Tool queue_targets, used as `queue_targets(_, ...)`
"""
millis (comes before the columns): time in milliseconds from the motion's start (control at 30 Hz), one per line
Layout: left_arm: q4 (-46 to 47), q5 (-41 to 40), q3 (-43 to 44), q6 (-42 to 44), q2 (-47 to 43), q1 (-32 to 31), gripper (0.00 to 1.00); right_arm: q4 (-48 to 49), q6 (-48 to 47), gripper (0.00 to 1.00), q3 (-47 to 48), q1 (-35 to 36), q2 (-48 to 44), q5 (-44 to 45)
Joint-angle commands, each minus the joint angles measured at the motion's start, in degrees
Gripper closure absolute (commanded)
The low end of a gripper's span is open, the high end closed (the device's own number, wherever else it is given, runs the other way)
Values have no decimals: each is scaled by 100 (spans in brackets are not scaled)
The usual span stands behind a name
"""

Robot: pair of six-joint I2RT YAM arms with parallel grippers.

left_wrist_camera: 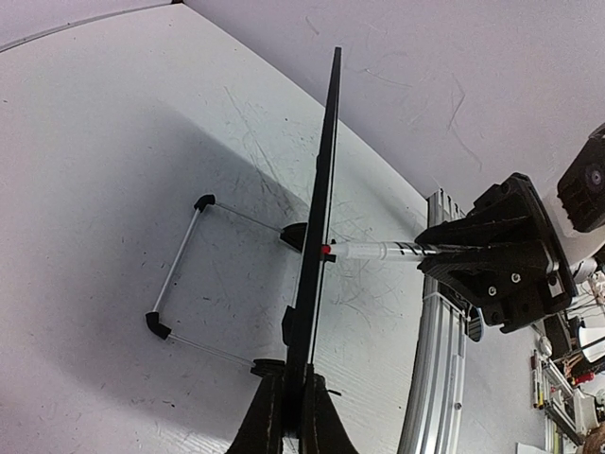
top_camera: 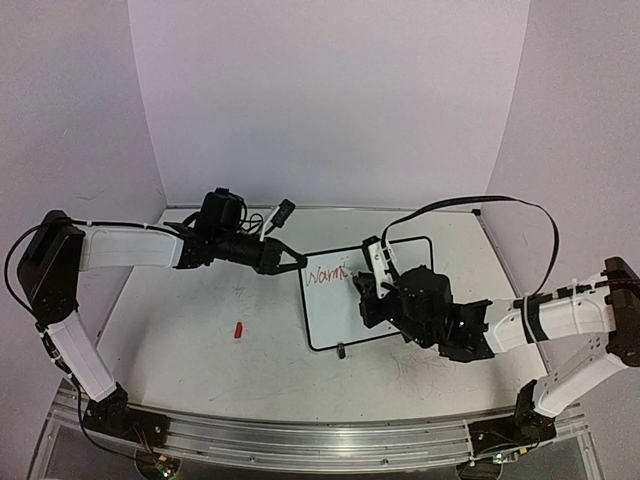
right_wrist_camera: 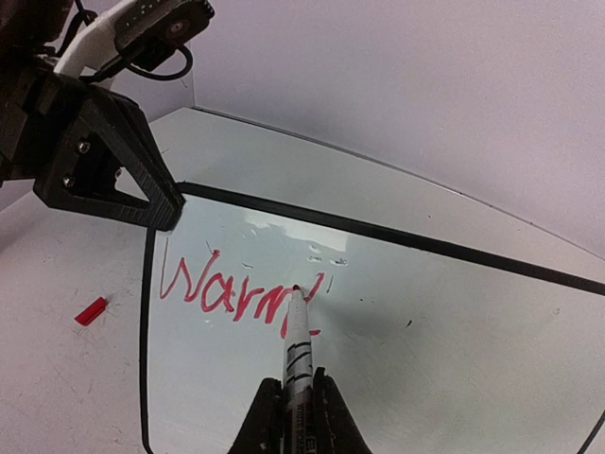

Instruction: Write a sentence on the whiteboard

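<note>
Broadly, the white table (top_camera: pixel 190 360) carries the whiteboard (top_camera: pixel 335 318) right of its middle, between the two arms. The left gripper (left_wrist_camera: pixel 295 411) is pressed together on the board's far left corner, pinching its black frame. The right gripper (right_wrist_camera: pixel 298 416) is clamped around a marker (right_wrist_camera: pixel 296 333), whose red tip touches the board at the end of the sentence (right_wrist_camera: pixel 227 295), which reads "Warm" near the top left. A small red cap (top_camera: pixel 238 329) lies on the table left of the board.

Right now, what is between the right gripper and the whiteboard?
A white marker, gripped by the right gripper, spans it; its red tip touches the whiteboard beside the red writing. The right wrist view shows it.
</note>
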Motion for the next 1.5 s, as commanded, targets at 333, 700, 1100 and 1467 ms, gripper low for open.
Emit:
queue_targets(333, 138, -2, -12, 10, -278, 8, 100, -263, 244, 100, 65, -21, -144, 556)
queue_targets(700, 135, -7, -10, 18, -292, 8, 100, 15, 75, 100, -326, -29, -633, 225)
queue_targets(1100, 135, 8, -10, 19, -302, 8, 100, 189, -111, 100, 61, -29, -343, 211)
queue_targets(1467, 137, 47, -10, 4, -325, 8, 100, 213, -103, 100, 143, -94, -180, 343)
